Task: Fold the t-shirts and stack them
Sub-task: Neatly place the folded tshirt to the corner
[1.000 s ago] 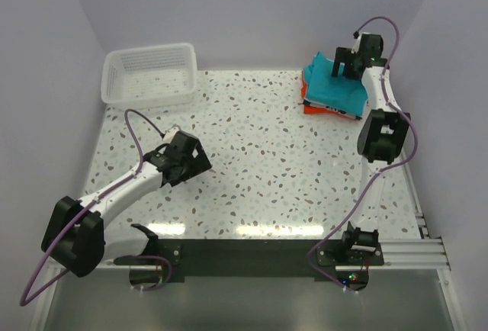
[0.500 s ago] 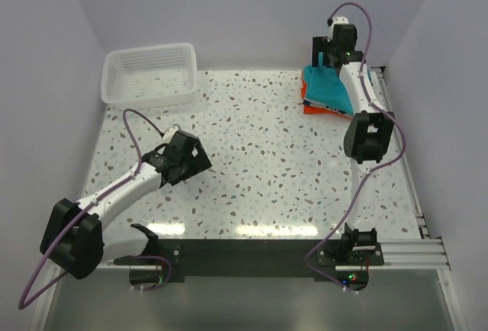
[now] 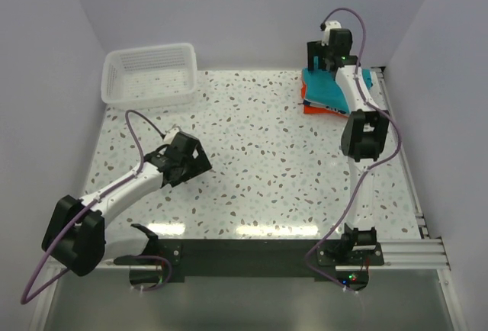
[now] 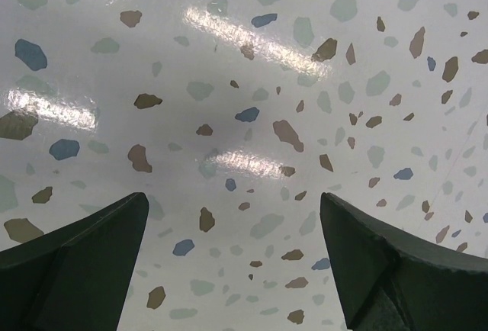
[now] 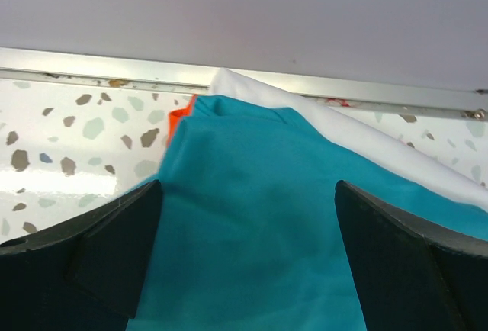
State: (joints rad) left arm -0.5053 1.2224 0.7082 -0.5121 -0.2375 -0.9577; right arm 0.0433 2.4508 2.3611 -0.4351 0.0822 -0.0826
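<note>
Right, the right gripper (image 5: 248,194) first: it is up at the far right corner with its jaws spread wide and nothing clamped between them. It hangs over the pile of t-shirts (image 3: 326,94), one finger showing on each side of the cloth in the wrist view. Whether the tips touch the fabric, I cannot tell. The teal shirt (image 5: 252,270) lies on top. A white shirt (image 5: 366,144) peeks out from under it on the far side, close to the metal rail (image 5: 99,60) along the back of the table (image 3: 267,163). A sliver of orange shirt (image 5: 177,121) shows at the pile's left edge.

Over to the left gripper (image 4: 232,201): its jaws are just as wide and also hold nothing. It is poised above bare speckled tabletop in the near left part, well apart from the pile. In the far left corner sits the white slatted basket (image 3: 145,94).
</note>
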